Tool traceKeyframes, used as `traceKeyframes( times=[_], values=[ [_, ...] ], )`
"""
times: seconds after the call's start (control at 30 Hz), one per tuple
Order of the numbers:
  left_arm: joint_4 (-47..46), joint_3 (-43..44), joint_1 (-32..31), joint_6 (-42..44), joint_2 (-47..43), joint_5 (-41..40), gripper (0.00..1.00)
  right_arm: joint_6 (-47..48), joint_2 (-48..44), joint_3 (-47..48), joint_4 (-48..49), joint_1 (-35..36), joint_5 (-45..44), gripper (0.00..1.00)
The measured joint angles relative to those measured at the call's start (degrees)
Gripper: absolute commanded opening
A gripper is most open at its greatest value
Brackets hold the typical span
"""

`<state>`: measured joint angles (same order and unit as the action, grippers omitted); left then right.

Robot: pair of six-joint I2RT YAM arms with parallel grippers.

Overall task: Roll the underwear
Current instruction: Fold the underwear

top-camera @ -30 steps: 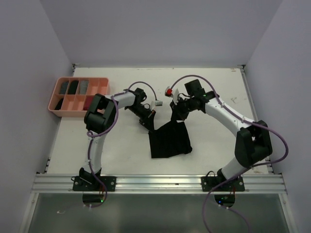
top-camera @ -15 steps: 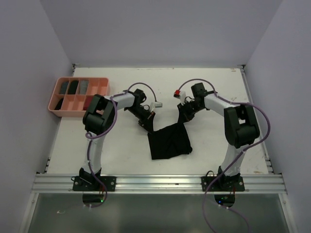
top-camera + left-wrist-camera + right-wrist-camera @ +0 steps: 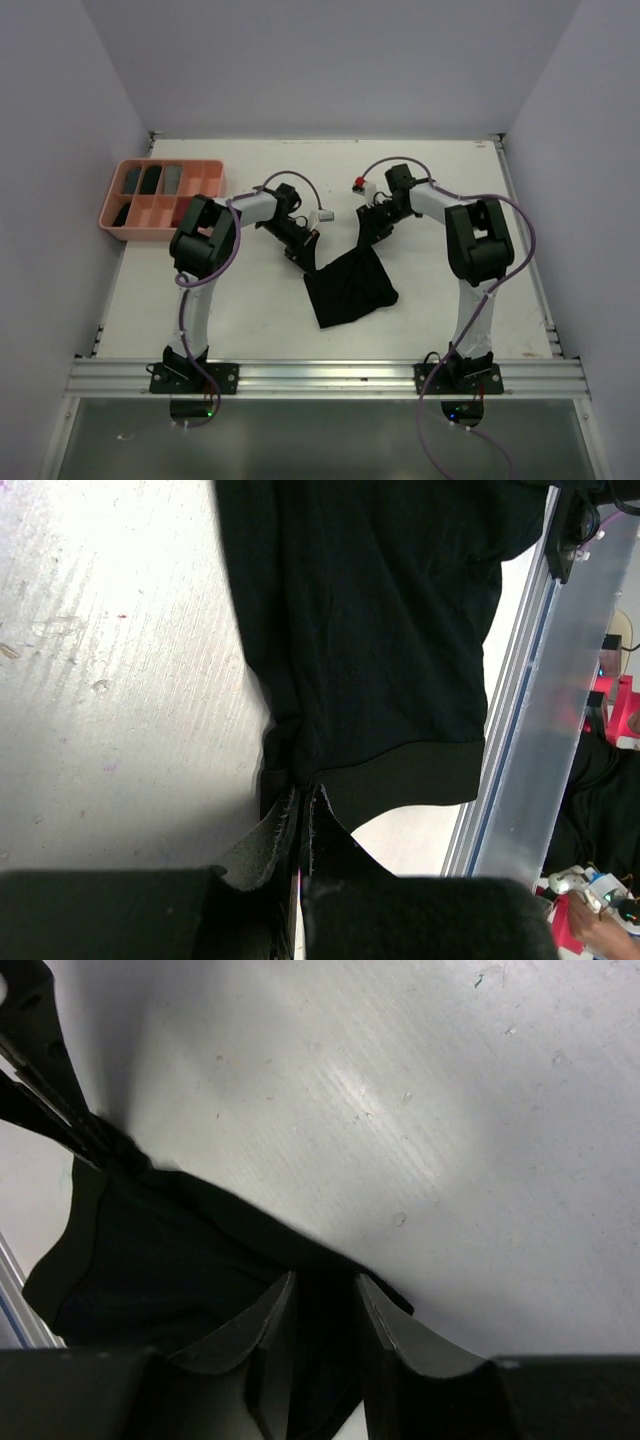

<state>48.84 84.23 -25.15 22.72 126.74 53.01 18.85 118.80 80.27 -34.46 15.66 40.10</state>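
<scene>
Black underwear (image 3: 350, 288) lies spread on the white table between my two grippers. My left gripper (image 3: 312, 262) is shut on its left corner; in the left wrist view the fingertips (image 3: 303, 790) pinch the hem, and the cloth (image 3: 370, 630) stretches away from them. My right gripper (image 3: 368, 228) is at the garment's far right corner, where a strip of cloth runs up to it. In the right wrist view its jaws (image 3: 325, 1280) stand apart with black cloth (image 3: 150, 1270) lying loose in the gap. No striped garment shows on the table.
A salmon-pink compartment tray (image 3: 108, 215) sits at the back left with dark and grey bundles in some compartments. An aluminium rail (image 3: 320, 378) runs along the table's near edge and also shows in the left wrist view (image 3: 530, 730). White walls close in the sides.
The right arm's elbow has swung in and back while its wrist stayed at the cloth's far corner. The underwear's near edge has shifted slightly right. The left arm has held still.
</scene>
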Motion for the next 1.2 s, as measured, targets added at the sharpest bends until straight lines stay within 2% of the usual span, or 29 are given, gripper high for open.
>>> traceKeyframes(
  times=[0.13,0.2,0.27,0.4,0.5,0.67,0.87,1.07,1.2],
  values=[
    [-0.5,-0.4,0.0,-1.3,-0.2,-0.3,0.0,-2.6,-0.1,2.2,-2.8,-0.4,0.0,0.46],
    [-1.0,-0.7,0.0,-1.9,-0.5,-0.3,0.0,-3.4,-0.8,4.0,-4.7,-1.2,-0.1,0.47],
    [-1.5,-1.2,0.0,-2.4,-0.7,-0.3,0.0,-3.5,-2.4,5.7,-7.2,-2.3,-0.2,0.53],
    [-2.0,-1.7,0.1,-3.3,-0.9,-0.3,0.0,-0.7,-11.2,6.9,-12.6,-4.9,-1.1,0.54],
    [-2.1,-2.0,0.4,-4.1,-1.0,-0.2,0.0,2.4,-20.5,4.0,-16.7,-5.6,-1.6,0.54],
    [-2.3,-2.1,0.5,-4.9,-0.9,-0.2,0.0,6.4,-32.0,-8.5,-21.6,-4.4,-3.1,0.58],
    [-1.6,-1.4,0.8,-5.5,-0.2,0.4,0.0,10.4,-32.8,-18.9,-24.5,-0.7,-8.7,0.63],
    [-1.1,-1.0,0.9,-5.6,0.1,0.5,0.0,11.8,-31.1,-19.7,-24.1,5.3,-10.6,0.63],
    [-0.4,-0.4,0.9,-5.7,0.6,0.5,0.0,12.3,-26.9,-19.6,-23.9,6.1,-11.0,0.63]
  ],
)
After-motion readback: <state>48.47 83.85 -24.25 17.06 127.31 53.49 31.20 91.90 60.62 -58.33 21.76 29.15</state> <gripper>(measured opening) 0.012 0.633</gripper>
